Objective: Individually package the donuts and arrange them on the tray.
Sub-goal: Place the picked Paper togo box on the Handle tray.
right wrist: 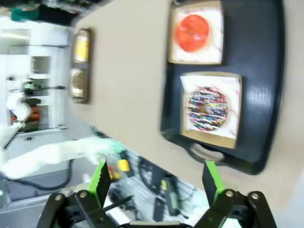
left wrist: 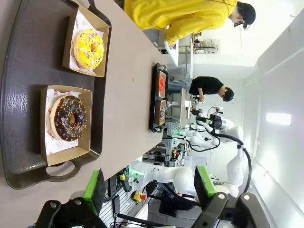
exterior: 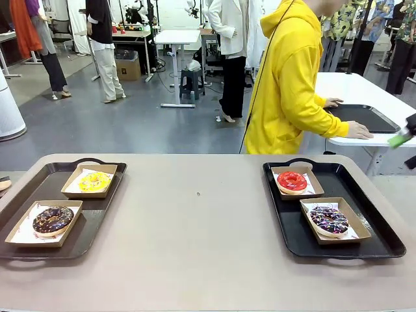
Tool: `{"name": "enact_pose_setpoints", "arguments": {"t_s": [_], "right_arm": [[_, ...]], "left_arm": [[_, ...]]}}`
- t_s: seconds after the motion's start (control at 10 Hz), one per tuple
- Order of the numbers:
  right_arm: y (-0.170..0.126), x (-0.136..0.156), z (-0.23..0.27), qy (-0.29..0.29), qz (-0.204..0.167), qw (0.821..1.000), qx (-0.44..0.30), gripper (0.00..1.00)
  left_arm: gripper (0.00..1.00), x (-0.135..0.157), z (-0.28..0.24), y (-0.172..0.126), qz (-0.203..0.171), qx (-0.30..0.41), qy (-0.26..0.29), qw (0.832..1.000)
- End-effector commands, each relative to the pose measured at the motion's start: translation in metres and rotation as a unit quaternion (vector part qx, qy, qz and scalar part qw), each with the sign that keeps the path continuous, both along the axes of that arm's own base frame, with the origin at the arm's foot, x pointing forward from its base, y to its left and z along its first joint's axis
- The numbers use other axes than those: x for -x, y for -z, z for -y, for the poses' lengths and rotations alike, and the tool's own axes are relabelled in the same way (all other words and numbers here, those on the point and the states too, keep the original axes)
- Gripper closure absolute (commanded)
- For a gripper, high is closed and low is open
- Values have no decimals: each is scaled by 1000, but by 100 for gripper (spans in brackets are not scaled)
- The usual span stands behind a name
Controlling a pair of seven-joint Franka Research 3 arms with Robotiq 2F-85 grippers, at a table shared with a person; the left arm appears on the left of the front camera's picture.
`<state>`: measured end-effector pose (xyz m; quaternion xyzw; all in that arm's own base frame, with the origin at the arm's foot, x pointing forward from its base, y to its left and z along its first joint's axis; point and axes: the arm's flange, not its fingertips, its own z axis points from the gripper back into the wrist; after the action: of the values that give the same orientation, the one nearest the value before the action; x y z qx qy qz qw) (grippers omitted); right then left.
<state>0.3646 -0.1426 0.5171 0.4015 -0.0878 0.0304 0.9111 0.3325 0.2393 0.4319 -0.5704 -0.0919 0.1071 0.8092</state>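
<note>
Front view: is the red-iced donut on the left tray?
No, the red-iced donut sits boxed on the right tray.

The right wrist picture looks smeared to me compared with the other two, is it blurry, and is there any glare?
Yes: the right wrist view is soft with motion blur, so the sprinkled donut and red donut lack crisp edges. The left wrist view is sharp on the chocolate donut, though its bright background washes out. The front view is evenly lit and sharp, with a soft sheen on the right tray.
</note>
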Motion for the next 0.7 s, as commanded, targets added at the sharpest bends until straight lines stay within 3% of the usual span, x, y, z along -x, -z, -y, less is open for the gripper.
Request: {"name": "enact_pose_setpoints", "arguments": {"t_s": [0.0,0.3,0.6], "right_arm": [[18,-19,46,-4,-6,994,-105,0],[61,-1,102,32,-14,982,-184,0],[98,6,126,45,-23,978,-204,0]], "left_arm": [[2,2,0,-2,3,1,0,1000],[2,2,0,-2,3,1,0,1000],[2,2,0,-2,3,1,0,1000]]}}
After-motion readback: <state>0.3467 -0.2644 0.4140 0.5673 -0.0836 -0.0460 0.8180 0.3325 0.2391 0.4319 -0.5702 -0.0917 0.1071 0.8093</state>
